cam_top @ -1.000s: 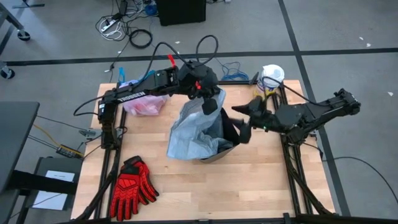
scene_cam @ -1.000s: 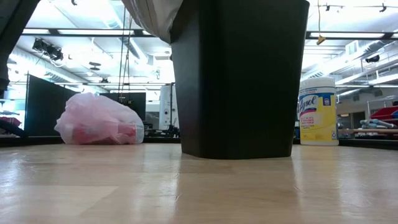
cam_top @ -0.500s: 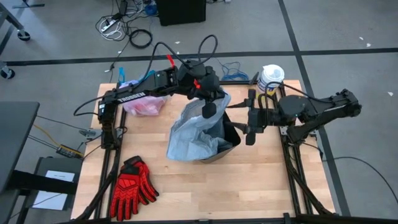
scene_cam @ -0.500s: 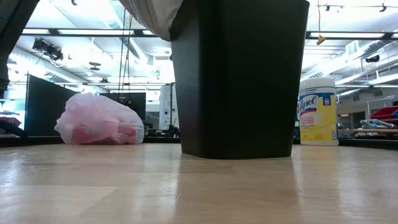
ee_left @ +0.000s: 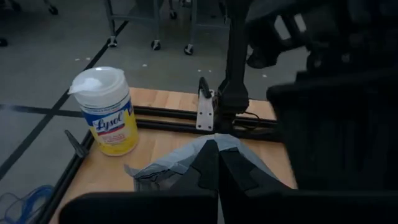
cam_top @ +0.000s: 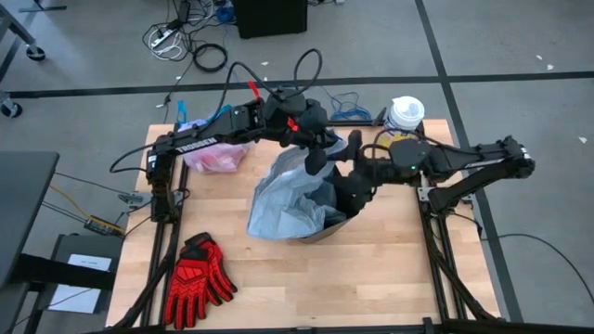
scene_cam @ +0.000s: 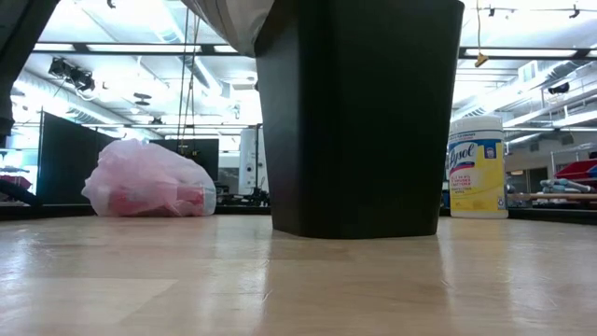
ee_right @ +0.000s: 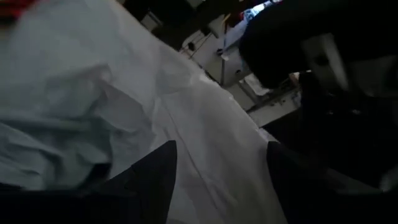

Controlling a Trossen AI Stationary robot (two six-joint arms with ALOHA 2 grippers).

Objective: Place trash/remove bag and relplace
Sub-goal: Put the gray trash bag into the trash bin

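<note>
A black bin (cam_top: 342, 199) stands mid-table, and a grey-blue liner (cam_top: 283, 199) spills over its left rim. My left gripper (cam_top: 318, 156) hangs above the bin's far rim, shut on the liner's top edge. My right gripper (cam_top: 355, 176) is at the bin's right rim, open, with the liner (ee_right: 124, 106) spread in front of its fingers. The pink bag (cam_top: 215, 154) lies on its bottom at the table's far left, something red (scene_cam: 177, 198) showing through it. My left gripper pinches a bunched bit of the liner's top edge (ee_left: 210, 144) between its two shut fingers. They reach over from the table's left, slanting a little downward. The liner hangs below them, partly in the bin and partly draped outside it. Whether my right gripper touches the liner, I cannot tell.
A yellow wipes tub (cam_top: 406, 115) with a white lid stands at the far right corner. Red gloves (cam_top: 197, 278) lie near the front left. Bare wood (cam_top: 371, 269) lies in front of the bin. Cables lie on the floor beyond the table's far edge.
My right gripper has rolled about its own line and gone toward the table's left, up to the bin's right rim and the held liner. My left gripper has kept its hold on the liner's edge.
</note>
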